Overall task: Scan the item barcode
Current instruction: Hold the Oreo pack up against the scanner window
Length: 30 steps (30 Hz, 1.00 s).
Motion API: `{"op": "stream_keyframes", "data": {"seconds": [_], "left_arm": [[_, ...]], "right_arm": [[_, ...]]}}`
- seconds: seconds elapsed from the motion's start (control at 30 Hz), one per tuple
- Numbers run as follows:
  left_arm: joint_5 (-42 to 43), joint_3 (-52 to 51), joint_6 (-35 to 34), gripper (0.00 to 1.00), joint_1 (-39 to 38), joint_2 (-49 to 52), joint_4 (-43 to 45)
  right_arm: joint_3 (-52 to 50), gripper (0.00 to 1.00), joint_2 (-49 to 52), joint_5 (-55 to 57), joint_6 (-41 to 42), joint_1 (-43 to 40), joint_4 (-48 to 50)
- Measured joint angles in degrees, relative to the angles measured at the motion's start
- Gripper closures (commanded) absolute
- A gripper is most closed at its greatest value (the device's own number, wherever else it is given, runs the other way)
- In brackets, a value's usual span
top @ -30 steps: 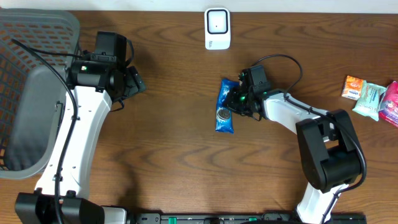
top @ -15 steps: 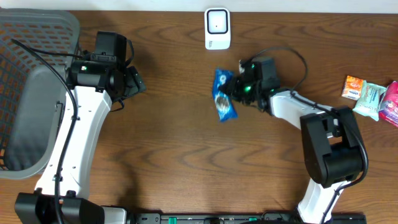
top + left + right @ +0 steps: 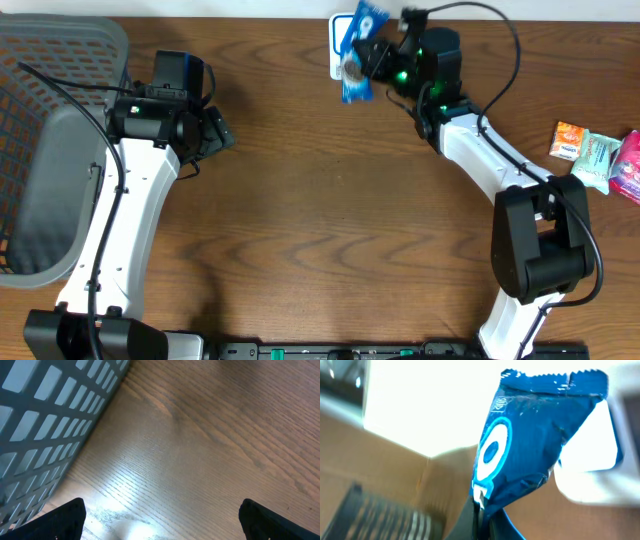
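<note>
Right pincer point(image 3: 370, 60) grips the blue packet point(image 3: 357, 42) over the white scanner point(image 3: 335, 45); left pincer point(image 3: 216, 134) stands open.

Mock shop checkout, barcode scanner point(image 3: 335, 55), snack packets point(image 3: 592, 162), basket point(image 3: 70, 45)

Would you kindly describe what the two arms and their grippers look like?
Both arms have white rounded links between black joint housings. A thin black cable runs along the left arm; another loops above the right arm near its wrist, where green lights glow. The left gripper and right gripper are black.
</note>
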Motion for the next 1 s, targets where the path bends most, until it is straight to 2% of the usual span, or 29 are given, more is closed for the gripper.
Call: {"op": "stream_keyframes", "data": {"seconds": [0.3, 0.43, 0.67, 1.0], "left_arm": [[0.0, 0.0, 0.0, 0.02, 0.0, 0.0, 0.0], [0.0, 0.0, 0.0, 0.02, 0.0, 0.0, 0.0], [0.0, 0.0, 0.0, 0.02, 0.0, 0.0, 0.0], [0.0, 0.0, 0.0, 0.02, 0.0, 0.0, 0.0]], "right_arm": [[1.3, 0.99, 1.4, 14.5, 2.5, 0.4, 9.9], [6.6, 0.99, 5.6, 16.5, 4.9, 0.4, 9.6], [20.9, 0.99, 15.5, 15.6, 6.8, 1.2, -1.3], [26.4, 0.99, 17.3, 14.8, 0.3, 1.6, -14.8]]}}
